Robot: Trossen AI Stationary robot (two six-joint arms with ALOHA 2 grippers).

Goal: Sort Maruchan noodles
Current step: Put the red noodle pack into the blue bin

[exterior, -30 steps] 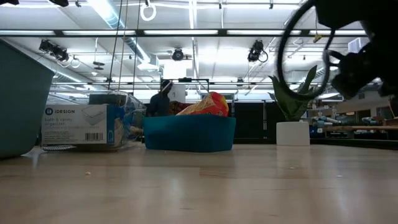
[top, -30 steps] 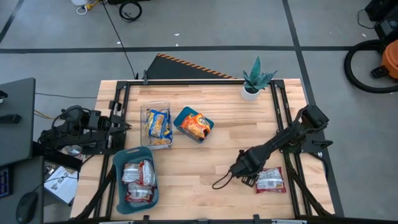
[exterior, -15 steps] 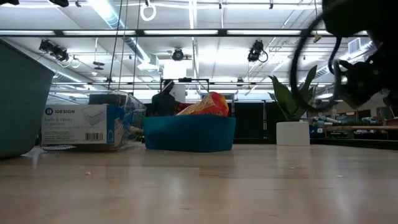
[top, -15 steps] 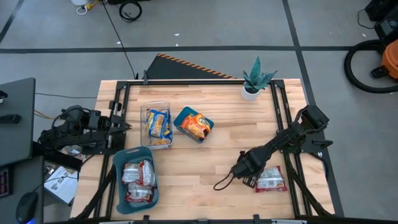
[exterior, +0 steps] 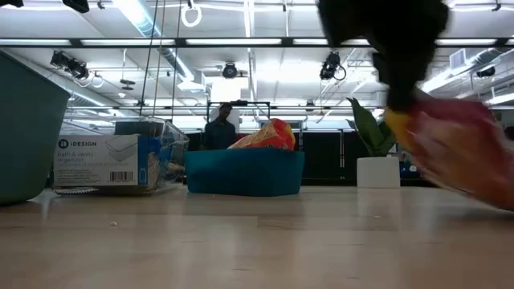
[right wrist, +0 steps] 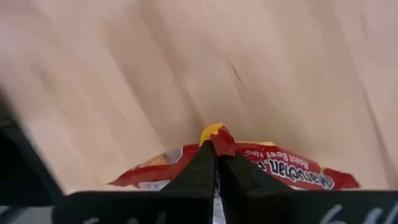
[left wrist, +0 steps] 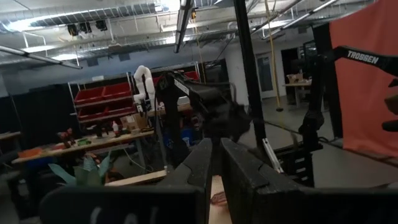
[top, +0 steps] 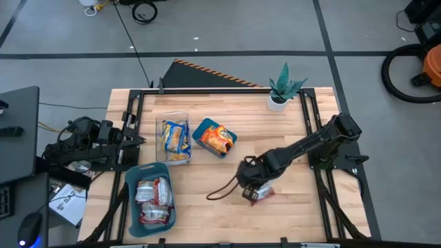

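Observation:
A red-and-silver Maruchan noodle packet hangs at my right gripper, which is shut on it over the middle of the table, toward the near right. In the low view the packet is a red blur above the tabletop. More red-and-silver packets lie in the teal bin at the near left. Yellow-and-blue ones fill the clear container, and orange ones the smaller teal bin. My left gripper waits shut and empty at the table's left edge. My right gripper pinches the red packet's crimped edge between its two fingers, which slant down at it from the table's right side. The packet hangs under the fingertips, tilted and clear of the wood.
A small potted plant stands at the far right corner. A dark cable loop trails from my right arm over the bare wood between the packet and the near-left bin. Black frame rails run along both side edges.
My right gripper has taken hold of the red packet that lay at the near right. It has lifted the packet off the table and swung it toward the table's left edge. The motion is quick, and the low and right wrist views are blurred.

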